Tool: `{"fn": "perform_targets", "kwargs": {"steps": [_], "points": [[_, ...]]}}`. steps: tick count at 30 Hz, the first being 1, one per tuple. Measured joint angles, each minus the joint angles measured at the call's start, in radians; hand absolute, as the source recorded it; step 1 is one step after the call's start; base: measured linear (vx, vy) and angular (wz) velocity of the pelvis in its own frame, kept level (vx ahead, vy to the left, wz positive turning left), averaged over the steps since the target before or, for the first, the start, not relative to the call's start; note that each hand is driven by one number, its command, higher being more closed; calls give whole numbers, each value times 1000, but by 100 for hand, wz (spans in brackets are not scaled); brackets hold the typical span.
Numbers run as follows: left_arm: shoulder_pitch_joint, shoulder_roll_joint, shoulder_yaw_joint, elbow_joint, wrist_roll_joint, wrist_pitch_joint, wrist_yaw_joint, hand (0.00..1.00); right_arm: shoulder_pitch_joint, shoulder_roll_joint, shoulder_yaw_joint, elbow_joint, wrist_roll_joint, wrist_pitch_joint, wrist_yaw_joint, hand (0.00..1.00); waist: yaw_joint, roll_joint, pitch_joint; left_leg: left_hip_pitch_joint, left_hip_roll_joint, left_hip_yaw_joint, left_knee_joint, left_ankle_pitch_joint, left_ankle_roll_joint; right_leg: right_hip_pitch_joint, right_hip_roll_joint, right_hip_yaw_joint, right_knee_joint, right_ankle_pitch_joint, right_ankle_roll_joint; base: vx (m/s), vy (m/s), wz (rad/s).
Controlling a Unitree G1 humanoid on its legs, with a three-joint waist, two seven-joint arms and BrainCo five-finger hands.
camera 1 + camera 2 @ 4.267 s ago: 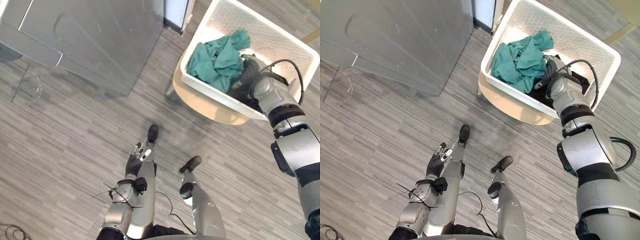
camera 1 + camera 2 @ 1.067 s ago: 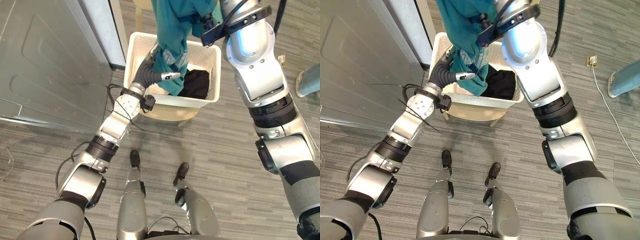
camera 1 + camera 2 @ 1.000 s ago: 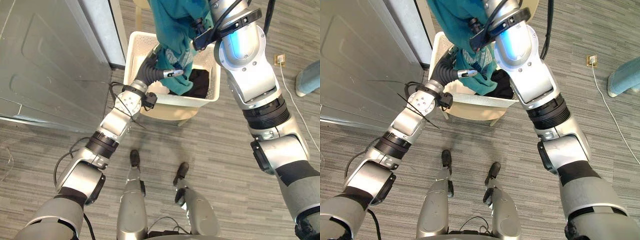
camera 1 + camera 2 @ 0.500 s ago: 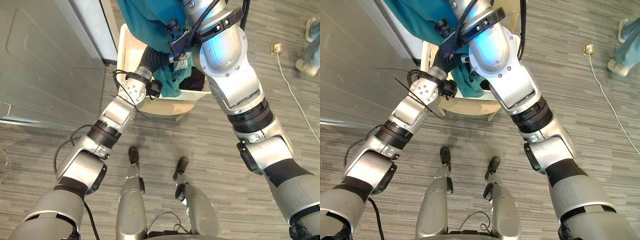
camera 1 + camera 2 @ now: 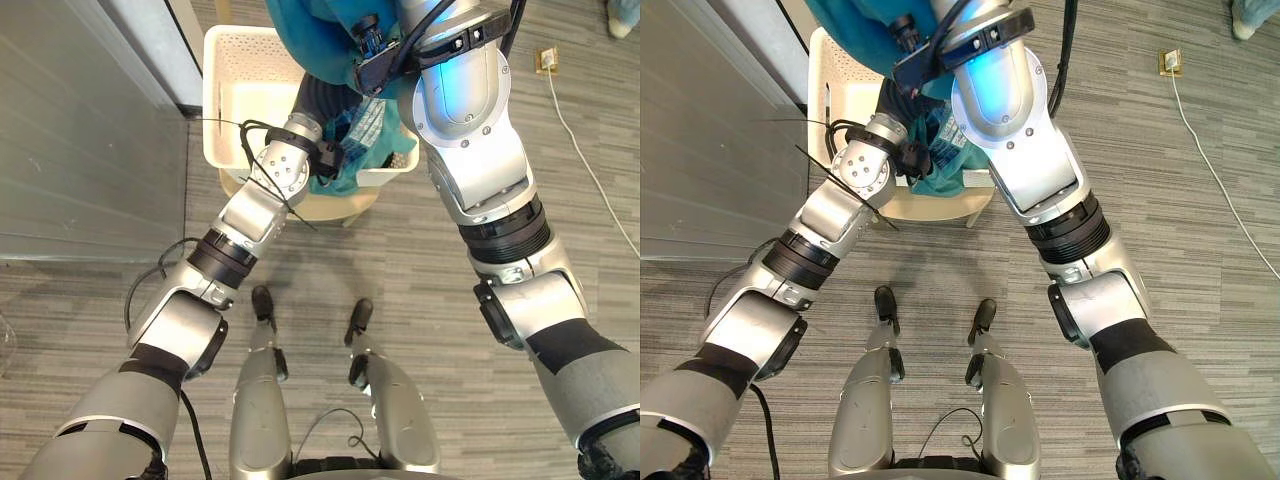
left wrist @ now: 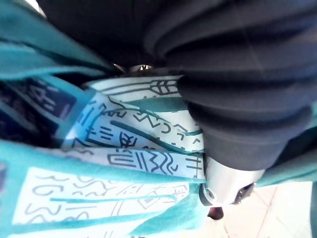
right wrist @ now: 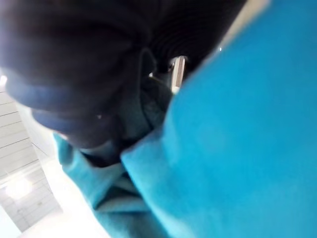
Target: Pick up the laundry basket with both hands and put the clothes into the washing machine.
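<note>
Grey panel along the left side. White perforated laundry basket just beside it, resting on a cream stool, open side up, long axis across the head view. Teal garment bunched and raised above the basket, draping from the top edge of the head view down to the basket's near rim, long axis along that drop. Pale printed patch with dark line figures on its lower part. Left hand buried in the cloth over the basket, grasp not readable. Right hand pressed against teal cloth, grip likewise cannot tell
</note>
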Motion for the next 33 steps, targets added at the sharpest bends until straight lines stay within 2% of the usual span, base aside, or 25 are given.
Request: {"fn": "perform_targets", "kwargs": {"steps": [4,9,12,15,17,21,24,27,29,31,33], "points": [[2,-27,17,0,16,0,37,100,47,2,-37,6,-23,0,-27,0,2,0,0,4,0,9,-1,-2,0,-1,0,8,-1,0,0,-37,-31,-6],[89,-34,138,-76,41,-1,59,100,170,0,-156,4,-23,12,-46,0,0,0,0,22,-2,25,-11,-2,0,4,-2,15,-2,0,0,-20,-26,-5],[113,-36,174,-93,41,-4,61,100,222,-5,-218,4,-23,30,-66,0,0,2,-1,26,-2,29,-12,-2,0,7,-2,15,-2,0,0,-23,-41,-1],[130,-53,181,-106,41,-3,62,100,242,-3,-219,4,-24,49,-66,0,-1,3,-1,52,-4,31,-25,-1,0,25,-3,17,-2,-1,1,-22,-35,-2],[154,-79,202,-136,41,-3,62,100,264,-3,-228,-2,-25,50,-65,0,-1,8,-4,68,-7,31,-29,-2,0,41,-5,14,-2,-6,3,-22,-31,5],[162,-76,250,-199,41,-3,63,100,328,-4,-301,-27,-33,60,-65,0,0,10,-5,85,-12,33,-33,-2,0,54,-8,15,-1,-7,3,-33,-47,2],[188,-72,301,-233,41,-3,72,100,430,-4,-381,-65,-35,71,-66,0,-1,25,-16,115,-18,33,-44,-2,0,80,-12,13,-1,-13,7,-5,-38,5],[325,-63,406,-350,43,-4,81,100,592,-3,-473,-137,-76,75,-69,0,-1,89,-71,134,-24,33,-45,-16,-4,101,-19,13,-1,-26,18,33,-39,2],[403,-50,482,-412,46,-4,84,100,703,1,-505,-149,-101,85,-67,0,0,106,-104,156,-22,34,-45,-26,-9,120,-16,15,-1,-34,18,80,-57,-4],[453,-23,542,-456,55,-5,85,100,817,14,-533,-159,-112,101,-63,0,-2,112,-117,196,-18,34,-45,-38,-18,158,-12,15,-2,-49,20,100,-82,-2],[498,20,608,-498,82,-6,84,100,968,69,-563,-176,-136,108,-50,0,-2,111,-171,219,-9,34,-44,-53,-33,184,-4,14,-7,-59,18,100,-71,-2]]}}
